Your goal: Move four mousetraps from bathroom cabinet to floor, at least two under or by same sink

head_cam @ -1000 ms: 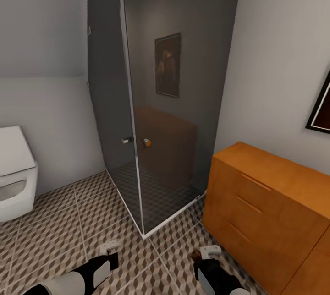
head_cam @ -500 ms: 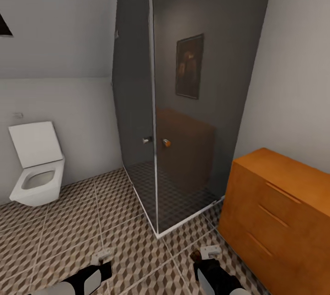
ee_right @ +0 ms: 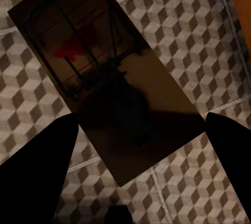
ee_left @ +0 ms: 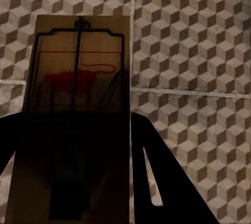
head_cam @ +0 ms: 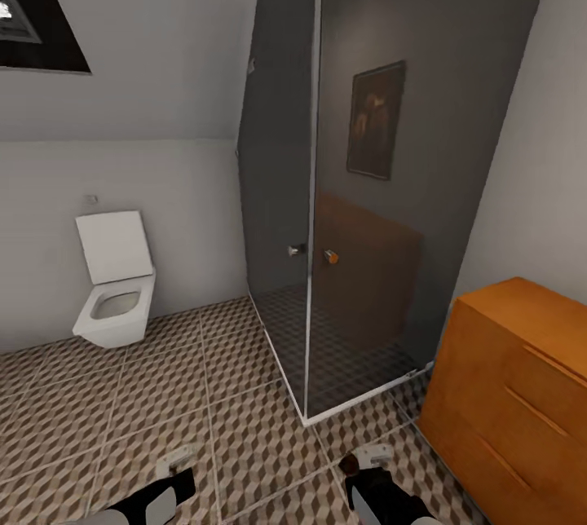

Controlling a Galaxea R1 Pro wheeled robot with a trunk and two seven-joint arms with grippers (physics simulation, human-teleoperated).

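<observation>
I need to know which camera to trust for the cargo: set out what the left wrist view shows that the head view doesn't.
Left wrist view: a mousetrap seen close, held between the dark fingers, with its wire and red mark.
Head view: the toilet, the glass shower, the orange-brown cabinet and both grippers, left and right.
Both: the cube-patterned bathroom floor.

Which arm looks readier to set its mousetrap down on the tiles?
Left, probably: its fingers hold a mousetrap over open floor, while the right mousetrap hangs close to the cabinet.
</observation>
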